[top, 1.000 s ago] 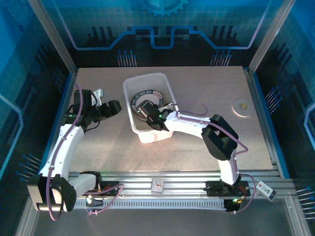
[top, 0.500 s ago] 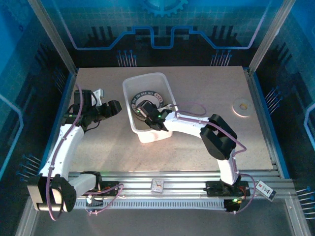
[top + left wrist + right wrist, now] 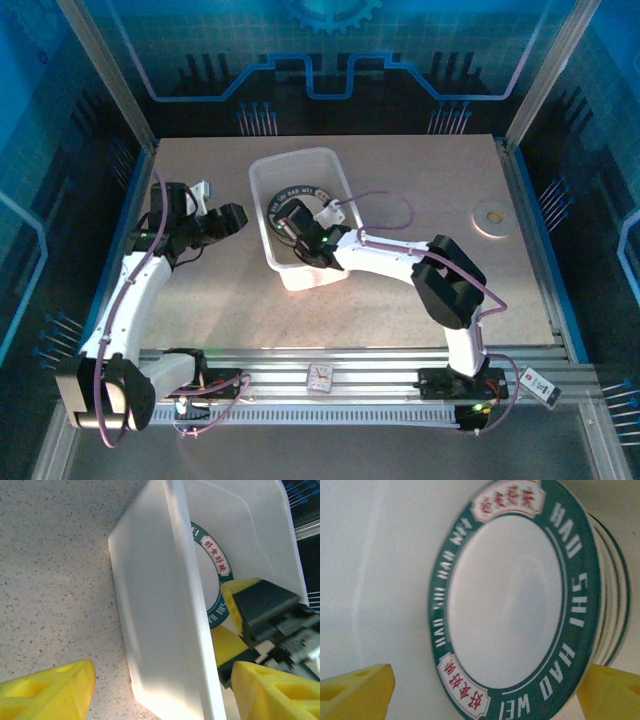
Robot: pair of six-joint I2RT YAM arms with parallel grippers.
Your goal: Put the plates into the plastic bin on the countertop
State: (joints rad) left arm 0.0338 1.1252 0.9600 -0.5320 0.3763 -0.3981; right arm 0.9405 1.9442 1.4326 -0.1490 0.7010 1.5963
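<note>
The plastic bin (image 3: 300, 155) stands on the countertop (image 3: 420, 280), left of centre. Inside it a dark green-rimmed plate with white lettering (image 3: 515, 600) lies on top of a stack of plates (image 3: 292, 194). My right gripper (image 3: 297, 222) is down inside the bin, open, with its yellow fingertips (image 3: 357, 687) either side of that plate's near edge and apart from it. My left gripper (image 3: 162, 692) is open above and just left of the bin's left wall (image 3: 160, 620), touching nothing. One white plate with an orange centre (image 3: 491, 216) lies at the right.
The right arm's purple cable (image 3: 385, 205) loops over the bin's right rim. Aluminium frame rails (image 3: 330, 360) run along the near edge, with a small tag (image 3: 320, 377) on them. Blue edging and corner posts (image 3: 110, 70) border the table.
My right gripper has opened and let go of the green-rimmed plate, which now rests on the stack in the bin. The left arm has not moved.
</note>
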